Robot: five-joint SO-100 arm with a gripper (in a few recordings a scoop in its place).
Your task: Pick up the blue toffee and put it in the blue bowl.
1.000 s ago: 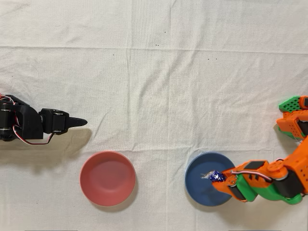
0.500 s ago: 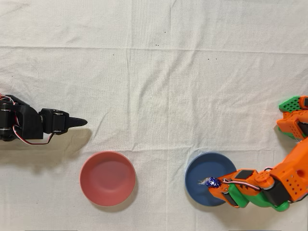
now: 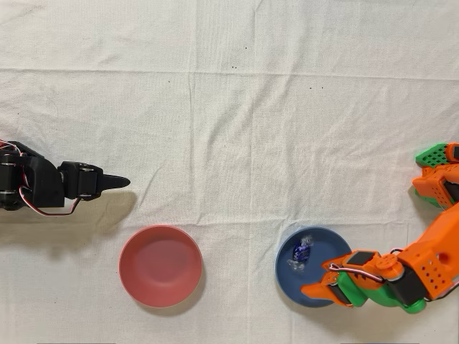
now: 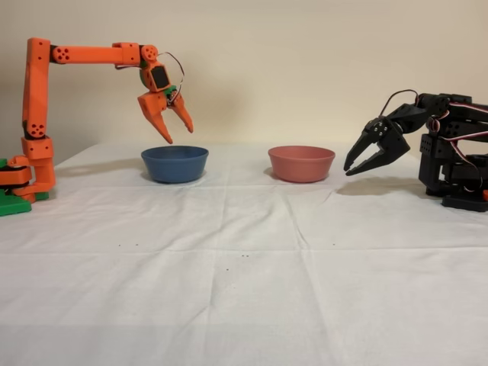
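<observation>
Shiny blue toffee [image 3: 301,250] loose inside the matte dark-blue bowl [image 3: 313,297], left of centre overhead.

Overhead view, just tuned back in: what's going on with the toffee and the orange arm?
The blue toffee lies inside the blue bowl, free of the orange arm's gripper. That gripper is open and empty, poised above the bowl's rim in the fixed view. The red-pink bowl sits beside it with nothing in it.

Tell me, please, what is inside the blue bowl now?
In the overhead view, the blue toffee lies inside the blue bowl, left of centre. The open orange claw covers part of the bowl's right side. In the fixed view the bowl's wall hides its inside.
</observation>
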